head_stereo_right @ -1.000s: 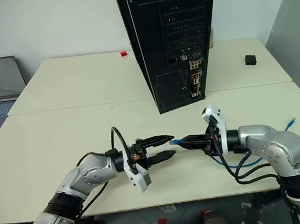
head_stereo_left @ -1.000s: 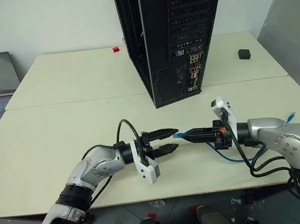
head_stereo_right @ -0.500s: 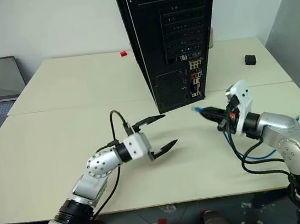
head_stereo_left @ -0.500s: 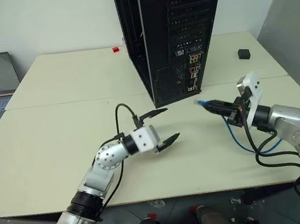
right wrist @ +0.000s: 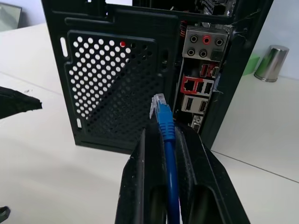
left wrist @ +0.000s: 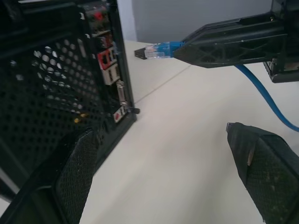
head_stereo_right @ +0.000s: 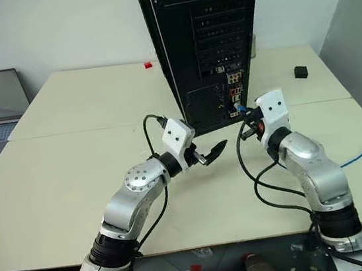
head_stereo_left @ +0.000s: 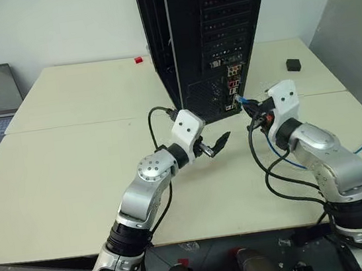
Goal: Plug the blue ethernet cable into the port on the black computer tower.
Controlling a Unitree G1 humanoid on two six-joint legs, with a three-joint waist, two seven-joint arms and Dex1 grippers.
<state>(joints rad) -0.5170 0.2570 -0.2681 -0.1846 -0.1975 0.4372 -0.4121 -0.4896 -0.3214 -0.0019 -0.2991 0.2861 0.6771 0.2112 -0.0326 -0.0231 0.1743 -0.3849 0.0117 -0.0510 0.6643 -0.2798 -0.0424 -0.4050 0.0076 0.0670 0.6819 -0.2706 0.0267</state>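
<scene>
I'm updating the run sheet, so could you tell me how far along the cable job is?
Done: right gripper grips the cable just behind its plug. In hand: plug held before the tower rear, short of the port. Left: insertion. Left gripper open, empty.

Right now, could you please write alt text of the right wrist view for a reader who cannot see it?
The right claw is shut on the blue ethernet cable, whose clear plug points at the back of the black computer tower and is not yet inserted. Beside the mesh vent is a panel of connectors, with red sockets around the port.
</scene>
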